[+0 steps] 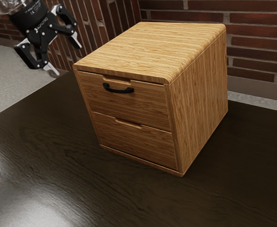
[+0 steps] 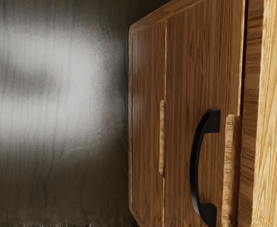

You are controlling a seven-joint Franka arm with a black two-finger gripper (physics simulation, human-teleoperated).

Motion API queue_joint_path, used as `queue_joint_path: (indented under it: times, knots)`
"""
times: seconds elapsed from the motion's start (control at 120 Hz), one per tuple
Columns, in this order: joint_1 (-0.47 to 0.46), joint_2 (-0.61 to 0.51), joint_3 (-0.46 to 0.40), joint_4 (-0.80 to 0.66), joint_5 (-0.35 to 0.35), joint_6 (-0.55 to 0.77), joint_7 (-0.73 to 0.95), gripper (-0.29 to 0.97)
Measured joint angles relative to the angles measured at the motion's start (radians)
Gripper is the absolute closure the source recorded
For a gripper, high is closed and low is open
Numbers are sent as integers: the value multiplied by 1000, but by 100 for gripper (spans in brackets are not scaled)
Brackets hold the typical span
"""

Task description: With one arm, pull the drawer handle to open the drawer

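A light wooden cabinet [image 1: 157,52] with two drawers stands on the dark table [image 1: 58,179]. The upper drawer [image 1: 129,101] carries a black curved handle [image 1: 118,89] near its top edge, and its front sits flush with the cabinet. The lower drawer [image 1: 134,137] has only a wooden lip. My black gripper [image 1: 63,52] hangs open in the air at the exterior view's upper left, well apart from the cabinet and above handle height. In the wrist view the handle [image 2: 198,165] and both drawer fronts [image 2: 195,94] lie ahead of my hand.
A brick wall [image 1: 252,28] runs behind the cabinet. A grey floor strip [image 1: 11,80] lies past the table's edge at the exterior view's left. Dark tabletop spreads in front of the drawers.
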Motion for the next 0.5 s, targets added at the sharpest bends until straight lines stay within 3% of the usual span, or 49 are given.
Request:
queue_joint_path:
  times: [0.1, 0.283, 0.5]
  knots:
    - [3, -108, -29, -173, 0, 138, -19, 3]
    - [-2, -176, -104, -373, 38, 352, -47, 5]
    - [-5, -199, -123, -515, 165, 477, -70, 8]
